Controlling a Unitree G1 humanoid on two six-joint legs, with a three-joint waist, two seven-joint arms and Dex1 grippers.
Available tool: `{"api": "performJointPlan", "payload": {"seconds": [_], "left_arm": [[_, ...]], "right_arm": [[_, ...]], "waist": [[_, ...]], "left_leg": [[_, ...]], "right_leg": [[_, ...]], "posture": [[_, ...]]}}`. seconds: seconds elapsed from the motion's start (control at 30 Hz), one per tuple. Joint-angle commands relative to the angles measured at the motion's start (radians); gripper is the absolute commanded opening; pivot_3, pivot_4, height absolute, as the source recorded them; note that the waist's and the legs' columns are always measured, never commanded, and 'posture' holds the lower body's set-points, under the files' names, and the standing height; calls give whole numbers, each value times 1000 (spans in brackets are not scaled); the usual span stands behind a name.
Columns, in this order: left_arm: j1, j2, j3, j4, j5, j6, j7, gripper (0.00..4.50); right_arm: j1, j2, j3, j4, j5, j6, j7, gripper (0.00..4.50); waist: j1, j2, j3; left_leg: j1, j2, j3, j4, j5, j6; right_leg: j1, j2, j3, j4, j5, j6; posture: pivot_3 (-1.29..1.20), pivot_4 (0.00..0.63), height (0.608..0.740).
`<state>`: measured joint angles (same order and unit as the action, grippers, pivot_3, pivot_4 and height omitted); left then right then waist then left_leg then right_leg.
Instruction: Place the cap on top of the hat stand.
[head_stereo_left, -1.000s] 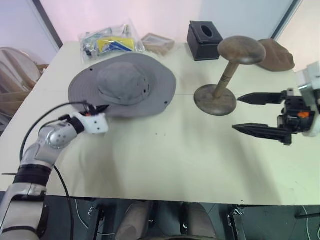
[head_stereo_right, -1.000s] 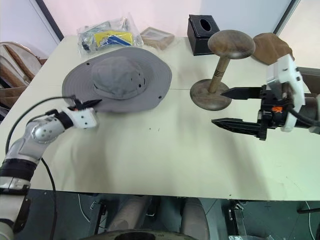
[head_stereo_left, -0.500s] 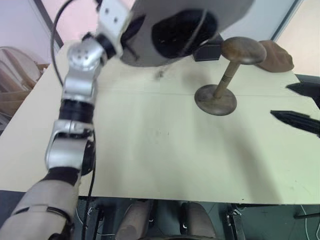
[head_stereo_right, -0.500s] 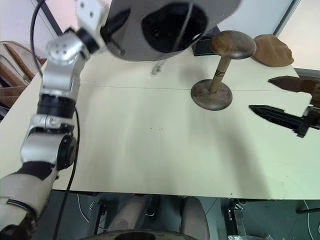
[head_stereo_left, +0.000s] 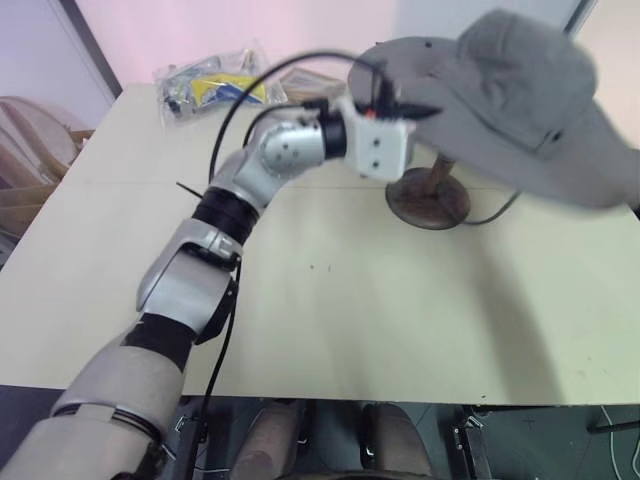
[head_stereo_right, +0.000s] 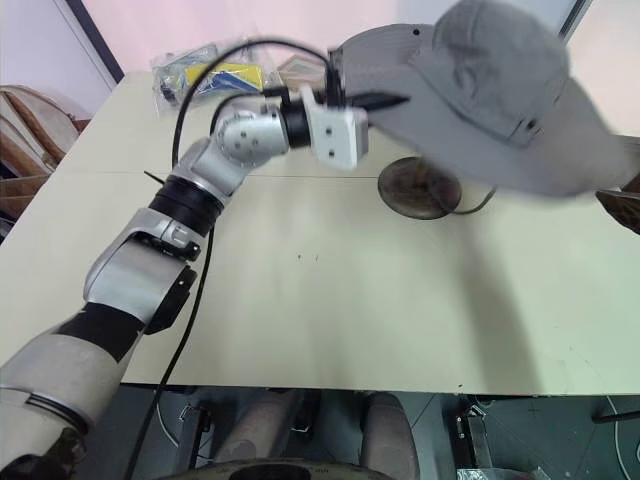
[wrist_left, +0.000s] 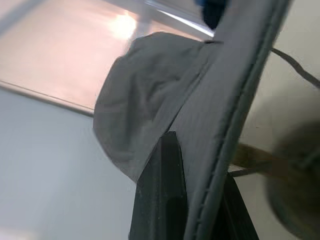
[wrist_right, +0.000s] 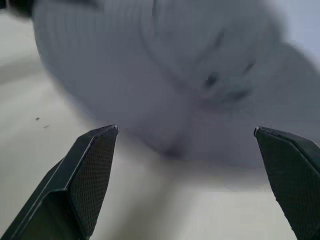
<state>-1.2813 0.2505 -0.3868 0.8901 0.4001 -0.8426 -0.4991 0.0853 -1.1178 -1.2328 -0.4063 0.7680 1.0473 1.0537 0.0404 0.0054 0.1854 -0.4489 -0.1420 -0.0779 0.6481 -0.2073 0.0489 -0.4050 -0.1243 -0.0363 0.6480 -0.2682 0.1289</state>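
1. While its two black fingers pinch the brim, the left gripper (head_stereo_left: 415, 108) holds the gray cap (head_stereo_left: 520, 110) in the air, pointing across the table (head_stereo_left: 330, 300) toward the right side.
2. Tilted, crown uppermost, the cap hangs over the hat stand (head_stereo_left: 428, 196), hiding the stand's top; the round base and lower post show below it.
3. Beyond the cap, the right gripper (wrist_right: 185, 170) stands wide apart, fingers (wrist_right: 85, 175) empty, facing the cap.
4. At the table's far edge lies a plastic bag (head_stereo_left: 212, 82).
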Motion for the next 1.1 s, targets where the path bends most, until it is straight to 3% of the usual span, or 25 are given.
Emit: {"api": "performJointPlan", "payload": {"seconds": [0.03, 0.17, 0.47, 0.57, 0.8, 0.83, 0.93, 1.1], "left_arm": [[2, 30, -50, 23, 124, -91, 125, 71], [10, 29, -70, 100, 165, -83, 187, 71], [71, 24, -91, 135, 150, -138, 136, 71], [76, 10, -82, 138, 101, -135, 76, 857], [55, 42, -64, 139, 100, -112, 54, 4242], [42, 58, -56, 147, 101, -101, 59, 4484], [25, 109, -23, 173, 35, -102, -27, 4484], [50, 219, 58, 143, -181, -70, -351, 4484]], "right_arm": [[35, 13, -78, -31, -5, 4, -2, 4500], [66, 18, -92, -25, -18, -8, -6, 4500], [99, 3, -69, 21, -64, -64, 0, 4500], [93, -3, -49, 35, -69, -78, -5, 4500], [116, 8, -16, 28, -83, -106, 3, 4500], [120, 7, -14, 30, -85, -109, 7, 4500], [131, -2, -5, 44, -100, -127, 23, 4500], [135, -37, 20, 100, -135, -171, 56, 4500]], "waist": [[0, 0, 0], [1, 0, 0], [0, 0, 0], [0, 0, 0], [0, 0, 0], [0, 0, 0], [-2, 0, 0], [-3, 0, 0]], "left_leg": [[0, 0, 0, 0, 0, 0], [0, -1, 0, 0, 0, 0], [0, 0, 0, 0, 0, 0], [0, 0, 0, 0, 0, 0], [0, 0, 0, 0, 0, 1], [0, 0, 0, 0, 0, 1], [0, 0, 0, 1, 1, 2], [0, 0, 0, 1, 0, 1]], "right_leg": [[0, 0, 0, 0, 0, 0], [0, 0, 0, 0, 0, 0], [0, 0, 0, 0, 0, 0], [0, 0, 0, 0, 0, 0], [0, 0, 0, 0, 0, 0], [0, 0, 0, 0, 0, 0], [0, 0, 0, 1, 0, 0], [-1, 1, 0, 1, 0, 0]], "posture": [[0, 150, 734], [0, 150, 734], [0, 150, 734], [0, 150, 734], [0, 150, 734], [0, 150, 734], [0, 150, 734], [0, 150, 734]]}}
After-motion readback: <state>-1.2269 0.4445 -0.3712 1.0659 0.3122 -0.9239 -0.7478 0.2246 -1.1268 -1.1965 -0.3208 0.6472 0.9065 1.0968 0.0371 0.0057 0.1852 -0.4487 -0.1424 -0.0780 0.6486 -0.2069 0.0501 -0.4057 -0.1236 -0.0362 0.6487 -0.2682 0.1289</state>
